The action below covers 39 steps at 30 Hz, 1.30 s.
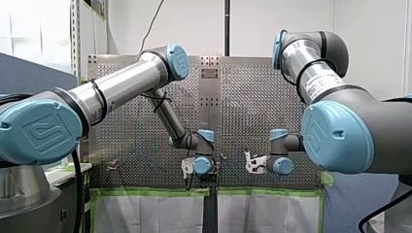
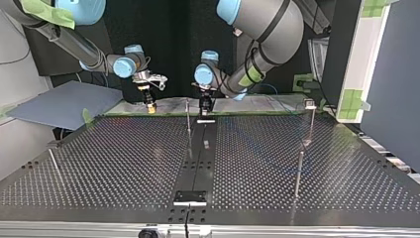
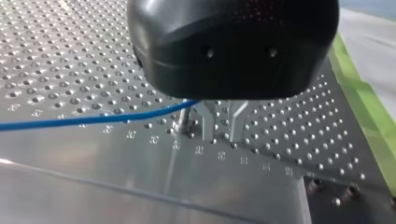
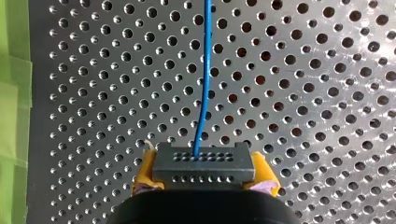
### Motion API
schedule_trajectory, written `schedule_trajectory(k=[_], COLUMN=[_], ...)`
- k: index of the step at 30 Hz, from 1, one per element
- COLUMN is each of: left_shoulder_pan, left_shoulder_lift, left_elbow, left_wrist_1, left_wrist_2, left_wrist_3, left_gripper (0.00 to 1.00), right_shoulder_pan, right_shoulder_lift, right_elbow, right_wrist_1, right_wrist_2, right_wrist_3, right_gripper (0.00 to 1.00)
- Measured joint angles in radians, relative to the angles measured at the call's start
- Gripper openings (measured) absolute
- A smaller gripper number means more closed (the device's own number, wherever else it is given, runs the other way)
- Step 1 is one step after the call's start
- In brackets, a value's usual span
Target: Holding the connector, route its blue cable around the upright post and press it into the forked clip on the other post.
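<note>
Because my right gripper (image 4: 201, 176) is clenched on the connector (image 4: 201, 163) by only its two yellow pads (image 4: 144, 171), a side pull on the blue cable (image 4: 204, 84) may twist the block out of the grasp. The cable leaves the connector at the gripper's 12 o'clock and runs straight ahead over the perforated table (image 4: 308, 93). Excess tension during routing could also strain the joint where wire meets block.

At my left gripper (image 3: 222, 128), the metal fingers (image 3: 208, 123) stand apart, released, with bare table showing between them. The cable passes just beside the upright post (image 3: 185, 117), which stands at the fingers' 9 o'clock. Whether cable and post touch cannot be told. A slack run could ride up and slip over the post's top, and the parted fingers could snag the wire.

Farther off, in the top view, the forked clip (image 2: 310, 103) sits on the clip post (image 2: 310, 124) at 2 o'clock, well apart from both grippers. A cable arriving tilted or off-centre would likely miss the fork.

Materials:
- **Connector:** a dark grey, matte, rectangular block with two rows of small round holes.
- **Cable:** thin, smooth and flexible.
- **Table:** dull metal, evenly drilled.
- **Posts:** both are slim, bright metal rods.
- **Green tape** (image 4: 11, 93): edges the table.
</note>
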Motion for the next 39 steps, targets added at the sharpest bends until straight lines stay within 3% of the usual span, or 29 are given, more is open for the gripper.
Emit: schedule_trajectory(k=[1, 2, 3, 4, 5, 6, 8, 10, 16, 28, 34, 39], left_shoulder_pan=[0.0, -0.001, -0.001, -0.002, -0.003, -0.004, -0.006, -0.009, -0.015, -0.032, -0.033, -0.035], left_shoulder_lift=[0.0, 0.0, 0.0, 0.0, 0.0, 0.0, 0.0, 0.0, 0.003, 0.016, 0.052, 0.096], left_elbow=[0.0, 0.0, 0.0, 0.0, 0.0, 0.0, 0.0, 0.0, 0.0, -0.007, -0.041, -0.085], left_wrist_1=[0.0, 0.0, -0.001, -0.001, -0.003, -0.007, -0.016, -0.029, -0.076, -0.165, -0.148, -0.107], left_wrist_2=[0.006, 0.013, 0.022, 0.029, 0.036, 0.047, 0.062, 0.079, 0.105, 0.074, 0.084, 0.117], left_wrist_3=[-0.002, -0.004, -0.006, -0.007, -0.008, -0.008, -0.005, 0.001, 0.043, 0.059, 0.05, 0.042], left_gripper=[0.4, 0.4, 0.53, 0.61, 0.61, 0.73, 0.77, 1.0, 1.0, 1.0, 1.0, 1.0], right_shoulder_pan=[0.0, 0.0, 0.0, 0.0, 0.0, 0.0, 0.0, 0.0, 0.0, 0.0, 0.0, 0.0], right_shoulder_lift=[0.0, 0.0, 0.0, 0.0, 0.0, 0.0, 0.0, 0.0, 0.0, 0.0, 0.0, 0.0], right_elbow=[0.0, 0.0, 0.0, 0.0, 0.0, 0.0, 0.0, 0.0, -0.001, -0.001, -0.001, -0.001], right_wrist_1=[0.001, 0.001, 0.002, 0.003, 0.004, 0.005, 0.008, 0.01, 0.015, 0.023, 0.028, 0.028], right_wrist_2=[0.0, 0.0, -0.001, 0.0, -0.001, -0.001, -0.001, -0.001, -0.001, -0.002, -0.002, -0.001], right_wrist_3=[0.0, -0.001, -0.001, -0.002, -0.003, -0.003, -0.004, -0.005, -0.007, -0.009, -0.012, -0.012], right_gripper=[0.0, 0.0, 0.0, 0.0, 0.0, 0.0, 0.0, 0.0, 0.0, 0.0, 0.0, 0.0])
